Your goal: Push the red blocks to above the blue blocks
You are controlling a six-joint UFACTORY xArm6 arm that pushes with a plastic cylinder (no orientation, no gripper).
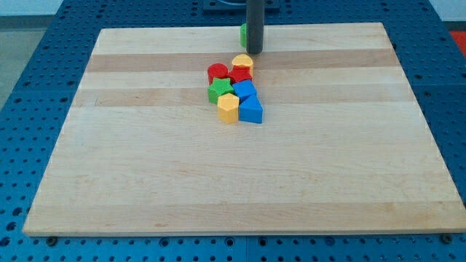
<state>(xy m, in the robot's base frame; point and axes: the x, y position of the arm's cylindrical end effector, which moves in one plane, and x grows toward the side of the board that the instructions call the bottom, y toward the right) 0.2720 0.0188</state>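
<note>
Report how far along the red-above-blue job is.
Mostly done: both red blocks already sit toward the view's top of the two blue blocks, all touching in one cluster. In hand: my tip stands just behind the yellow block, touching nothing. Left: at most a tidy-up nudge.

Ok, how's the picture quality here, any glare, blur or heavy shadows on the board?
Camera view: lighting is even and soft, with no strong glare on the wooden board. The blocks cast only faint shadows. The cluster by the red cylinder is sharp enough to tell colours apart. My tip looks crisp, and the rod partly hides a green block.
</note>
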